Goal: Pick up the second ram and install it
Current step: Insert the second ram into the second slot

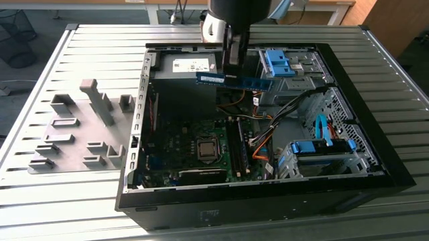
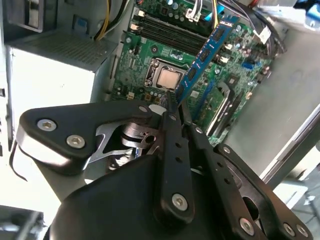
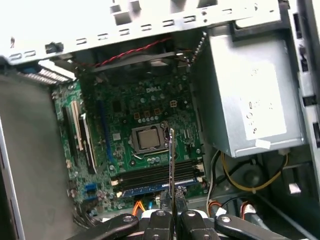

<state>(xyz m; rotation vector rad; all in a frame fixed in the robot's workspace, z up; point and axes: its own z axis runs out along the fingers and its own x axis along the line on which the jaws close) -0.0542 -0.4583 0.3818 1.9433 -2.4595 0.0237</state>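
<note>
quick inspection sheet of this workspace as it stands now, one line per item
surface: slatted metal table carrying an open computer case
job's things: ram stick held in the air above the motherboard, not in a slot
clutter: grey plate with blocks beside the case, on the exterior view's left
gripper: gripper shut on the ram stick
cables: orange and black cables loose inside the case
surroundings: wire bin on the floor past the table

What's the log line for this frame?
gripper: shut on ram stick | ram stick: in air above open computer case | install: not yet seated
</note>
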